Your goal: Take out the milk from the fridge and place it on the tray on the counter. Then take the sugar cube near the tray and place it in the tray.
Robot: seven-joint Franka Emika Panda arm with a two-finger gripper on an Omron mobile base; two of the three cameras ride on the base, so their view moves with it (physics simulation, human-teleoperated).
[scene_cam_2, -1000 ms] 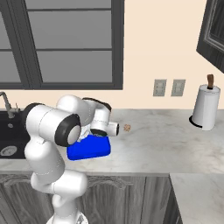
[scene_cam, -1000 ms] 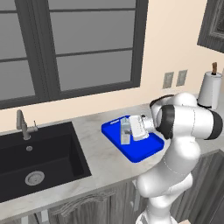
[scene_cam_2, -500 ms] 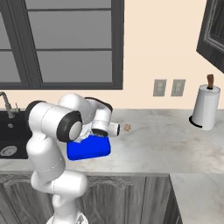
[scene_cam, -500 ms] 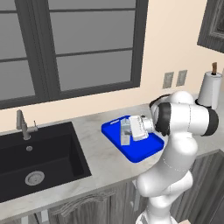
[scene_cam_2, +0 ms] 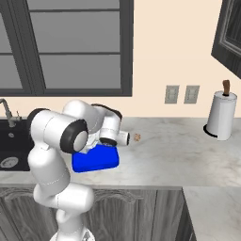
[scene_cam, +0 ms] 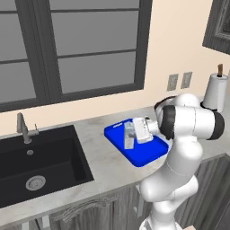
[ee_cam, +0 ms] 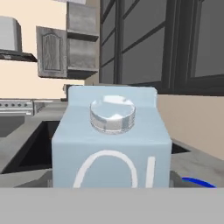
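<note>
The milk (scene_cam: pixel 129 135) stands in the tray (scene_cam: pixel 148 155); my gripper (scene_cam: pixel 131 133) is beside it, grip unclear. The right view shows the sugar cube (scene_cam_2: pixel 137 137).

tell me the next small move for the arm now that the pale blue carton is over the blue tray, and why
Probably pull the gripper back from the pale blue gable-topped milk carton. The carton appears to stand upright on the bright blue rectangular tray, so that step looks done. The tiny tan-brown sugar cube lies on the marbled counter beside the tray, not yet moved.
</note>
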